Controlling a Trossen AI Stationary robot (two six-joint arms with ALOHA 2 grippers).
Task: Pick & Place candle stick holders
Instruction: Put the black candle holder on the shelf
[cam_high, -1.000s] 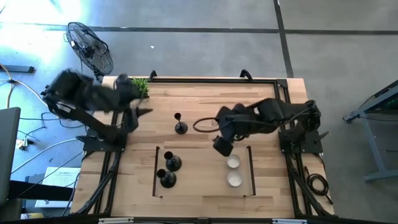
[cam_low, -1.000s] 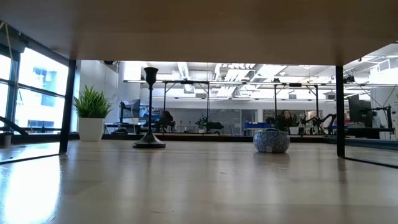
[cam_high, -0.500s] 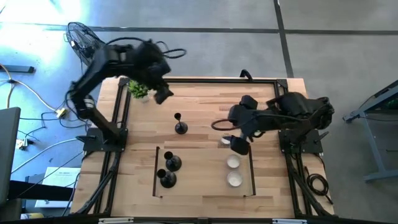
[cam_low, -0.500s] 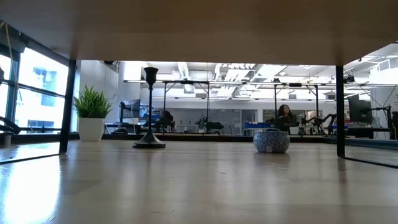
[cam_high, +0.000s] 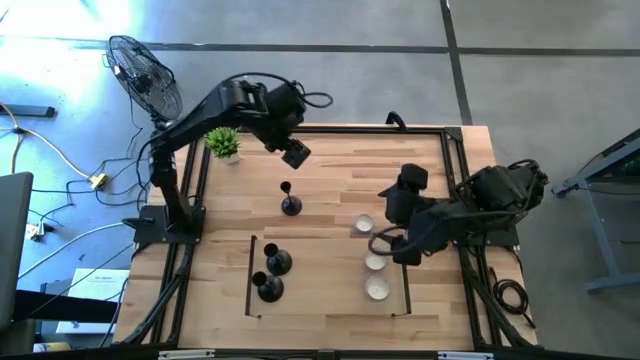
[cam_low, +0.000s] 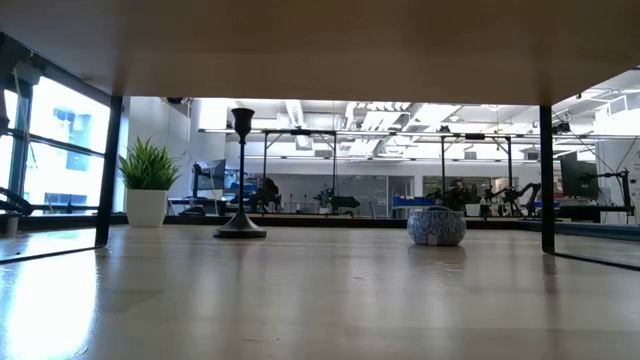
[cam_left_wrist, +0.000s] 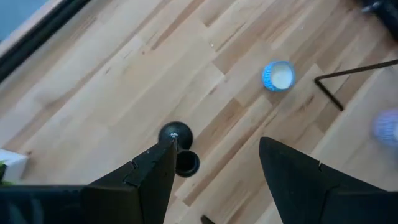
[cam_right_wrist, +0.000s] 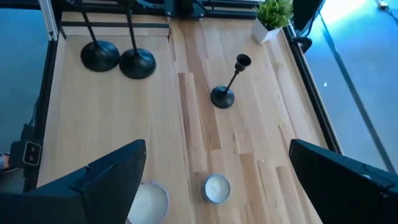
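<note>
Item: third candle stick holder (cam_high: 289, 199), upright, alone on the table (cam_high: 330, 290), well apart from the two placed holders (cam_high: 273, 273).

Step, judged: approach. Left gripper (cam_high: 296, 154) hangs above the third holder, jaws apart, empty. Next move calls for descent astride the stem, then closing.

Right gripper (cam_high: 407, 252), spread wide, empty, waits beyond it by the small cups (cam_high: 374, 275).

Obscured: both grippers absent from low view.

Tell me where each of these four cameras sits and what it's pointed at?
High: overhead, looking straight down at the table; both arms show.
Low: at tabletop height, looking level into the room; no arm shows.
Left wrist: on the left arm, looking down past its open pincer.
Right wrist: on the right arm, past its open pincer.
All four share the lone holder.
</note>
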